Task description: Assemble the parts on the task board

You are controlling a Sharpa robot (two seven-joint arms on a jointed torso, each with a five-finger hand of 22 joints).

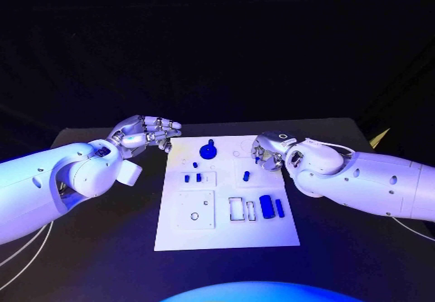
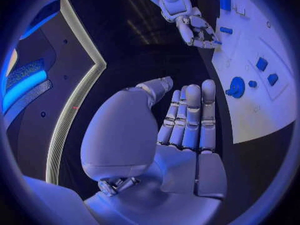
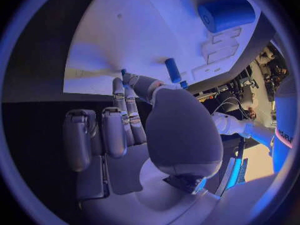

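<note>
The white task board (image 1: 227, 236) lies mid-table and also shows as the task board (image 2: 256, 100). On it are a round blue knob (image 1: 209, 151), two small blue pieces (image 1: 192, 178), a blue peg (image 1: 246, 174) and a large blue block (image 1: 266, 204). My right hand (image 1: 270, 151) hovers over the board's far right part. Its thumb and a finger meet on a small blue part (image 3: 123, 72) just above the board. My left hand (image 1: 149, 132) hangs off the board's far left corner, its fingers (image 2: 190, 117) straight, side by side and holding nothing.
A blue cylinder (image 3: 226, 14) and an upright blue peg (image 3: 173, 70) stand on the board close to my right hand. White rectangular frames (image 1: 237, 207) and a small ring (image 1: 194, 216) occupy the board's near half. Black table (image 1: 109, 251) surrounds the board.
</note>
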